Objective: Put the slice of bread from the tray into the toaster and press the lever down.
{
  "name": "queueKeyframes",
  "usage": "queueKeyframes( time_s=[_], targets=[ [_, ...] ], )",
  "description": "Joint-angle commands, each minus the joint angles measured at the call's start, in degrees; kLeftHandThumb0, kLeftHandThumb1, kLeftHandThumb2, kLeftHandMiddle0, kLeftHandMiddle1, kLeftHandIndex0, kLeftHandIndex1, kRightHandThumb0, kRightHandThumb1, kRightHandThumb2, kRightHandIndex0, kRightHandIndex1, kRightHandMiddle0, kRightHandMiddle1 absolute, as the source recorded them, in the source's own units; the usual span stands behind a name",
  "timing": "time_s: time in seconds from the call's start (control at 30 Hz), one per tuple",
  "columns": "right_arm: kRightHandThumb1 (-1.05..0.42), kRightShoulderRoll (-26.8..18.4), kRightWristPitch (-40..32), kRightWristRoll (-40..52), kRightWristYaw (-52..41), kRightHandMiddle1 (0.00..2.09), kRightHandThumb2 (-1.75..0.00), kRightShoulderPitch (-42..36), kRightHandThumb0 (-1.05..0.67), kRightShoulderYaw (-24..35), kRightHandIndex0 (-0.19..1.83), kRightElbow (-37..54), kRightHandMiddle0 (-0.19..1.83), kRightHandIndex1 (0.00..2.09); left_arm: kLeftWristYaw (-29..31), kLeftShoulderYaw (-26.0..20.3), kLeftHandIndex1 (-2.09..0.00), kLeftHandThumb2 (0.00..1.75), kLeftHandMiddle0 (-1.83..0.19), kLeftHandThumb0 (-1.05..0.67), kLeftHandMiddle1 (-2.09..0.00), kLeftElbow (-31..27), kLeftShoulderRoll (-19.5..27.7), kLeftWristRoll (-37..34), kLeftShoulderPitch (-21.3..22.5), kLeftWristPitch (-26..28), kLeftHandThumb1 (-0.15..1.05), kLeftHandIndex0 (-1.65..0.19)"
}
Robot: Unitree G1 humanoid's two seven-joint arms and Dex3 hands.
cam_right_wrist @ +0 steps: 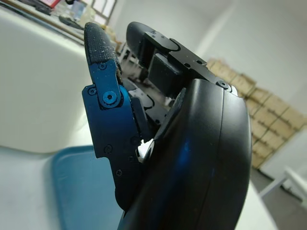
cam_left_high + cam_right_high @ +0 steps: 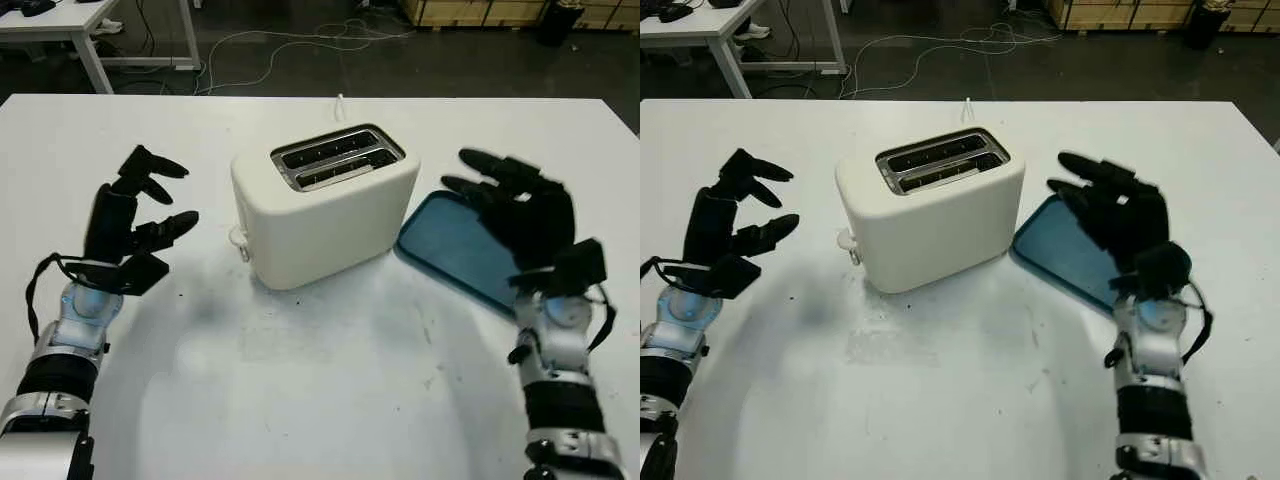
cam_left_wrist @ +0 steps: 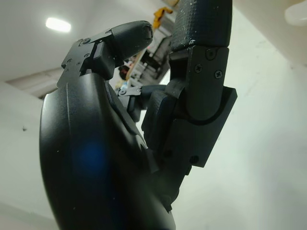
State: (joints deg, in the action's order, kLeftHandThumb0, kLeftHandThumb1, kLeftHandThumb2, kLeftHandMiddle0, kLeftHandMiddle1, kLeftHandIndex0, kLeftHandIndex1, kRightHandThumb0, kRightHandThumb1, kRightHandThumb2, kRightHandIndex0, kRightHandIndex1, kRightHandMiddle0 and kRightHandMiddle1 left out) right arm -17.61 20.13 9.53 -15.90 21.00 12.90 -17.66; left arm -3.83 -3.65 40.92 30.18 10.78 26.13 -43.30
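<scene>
A white two-slot toaster stands mid-table, its slots dark inside. Its small white lever knob sticks out low on the end facing my left hand. A blue tray lies just right of the toaster, and the part of it I can see is bare. My left hand is raised left of the toaster, open and holding nothing. My right hand hovers open over the tray's right part and hides that part. In the right wrist view the tray lies below the fingers, with the toaster wall beyond.
The white table stretches wide before the toaster. A white cord runs off the far edge behind it. Beyond are a dark floor with cables, another white table at the far left and boxes at the far right.
</scene>
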Motion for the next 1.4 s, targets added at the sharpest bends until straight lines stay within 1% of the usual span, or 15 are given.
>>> queueKeyframes(
  time_s=[0.0, 0.13, 0.27, 0.37, 0.5, 0.57, 0.67, 0.8, 0.9, 1.0, 1.37],
  targets=[
    [-0.91, -2.6, -3.51, -1.0, -0.49, 0.01, -0.03, 2.84, -0.56, -0.41, 0.95, 0.32, 0.89, 0.01, 2.51, -0.38, -1.6, 0.31, -0.31, -1.05, -1.75, -1.58, 1.99, -0.45, 0.23, 2.39, 0.92, -0.14],
    [-0.88, -6.43, -9.55, -2.73, -1.43, 0.0, 0.0, 6.84, -0.56, -1.66, 0.93, -0.25, 0.87, 0.0, 5.66, -0.06, -1.68, 0.32, -0.32, -1.05, -1.75, -0.98, 4.81, 0.56, 2.67, 3.7, 0.92, -0.16],
    [-0.82, -8.88, -13.66, -4.73, -2.08, 0.01, 0.0, 10.35, -0.52, -2.94, 0.93, -1.64, 0.86, 0.0, 8.11, 0.48, -1.72, 0.35, -0.39, -1.05, -1.75, 0.58, 7.38, 1.57, 5.74, 4.69, 0.92, -0.2],
    [-0.8, -10.82, -13.88, -7.47, -2.83, 0.01, 0.0, 13.12, -0.52, -4.63, 0.95, -4.13, 0.88, 0.02, 9.21, 1.27, -1.74, 0.36, -0.45, -1.05, -1.75, 1.52, 9.15, 3.32, 8.28, 5.48, 0.92, -0.26],
    [-0.79, -13.06, -11.39, -12.27, -2.61, 0.01, 0.0, 16.39, -0.55, -7.22, 0.98, -8.21, 0.88, 0.03, 10.98, 3.18, -1.74, 0.39, -0.49, -1.05, -1.75, 2.45, 10.8, 5.86, 11.35, 6.56, 0.92, -0.31],
    [-0.79, -14.28, -11.25, -15.03, -2.03, 0.02, 0.0, 17.69, -0.56, -8.54, 0.98, -8.89, 0.89, 0.04, 11.47, 4.21, -1.75, 0.39, -0.52, -1.05, -1.75, 2.68, 11.25, 7.16, 12.61, 7.09, 0.92, -0.34],
    [-0.79, -15.28, -12.79, -18.03, -1.23, 0.02, 0.0, 19.05, -0.61, -9.72, 0.97, -8.47, 0.9, 0.03, 11.64, 5.4, -1.75, 0.41, -0.54, -1.05, -1.75, 3.52, 11.53, 8.49, 14.21, 6.9, 0.92, -0.34],
    [-0.8, -15.85, -12.08, -20.1, -0.89, 0.02, 0.0, 20.13, -0.54, -10.66, 0.98, -8.18, 0.9, 0.04, 10.84, 6.71, -1.75, 0.42, -0.6, -1.05, -1.75, 4.53, 11.25, 10.02, 16.08, 7.18, 0.92, -0.36],
    [-0.8, -15.65, -11.72, -20.41, -0.92, 0.02, 0.0, 20.59, -0.54, -11.06, 1.0, -8.2, 0.91, 0.05, 10.46, 7.8, -1.75, 0.45, -0.62, -1.05, -1.75, 5.04, 11.0, 11.43, 16.57, 7.3, 0.92, -0.37],
    [-0.8, -15.01, -13.11, -19.99, -0.96, 0.02, 0.0, 20.56, -0.56, -11.16, 1.01, -7.5, 0.92, 0.06, 9.98, 8.82, -1.75, 0.48, -0.65, -1.05, -1.75, 5.01, 10.88, 12.75, 16.28, 7.58, 0.92, -0.38],
    [-0.81, -14.79, -12.85, -19.97, -0.71, 0.02, 0.0, 19.9, -0.57, -11.42, 1.01, -7.51, 0.93, 0.09, 9.73, 9.18, -1.75, 0.46, -0.64, -1.05, -1.75, 4.58, 10.12, 12.06, 15.05, 7.3, 0.92, -0.39]
  ],
)
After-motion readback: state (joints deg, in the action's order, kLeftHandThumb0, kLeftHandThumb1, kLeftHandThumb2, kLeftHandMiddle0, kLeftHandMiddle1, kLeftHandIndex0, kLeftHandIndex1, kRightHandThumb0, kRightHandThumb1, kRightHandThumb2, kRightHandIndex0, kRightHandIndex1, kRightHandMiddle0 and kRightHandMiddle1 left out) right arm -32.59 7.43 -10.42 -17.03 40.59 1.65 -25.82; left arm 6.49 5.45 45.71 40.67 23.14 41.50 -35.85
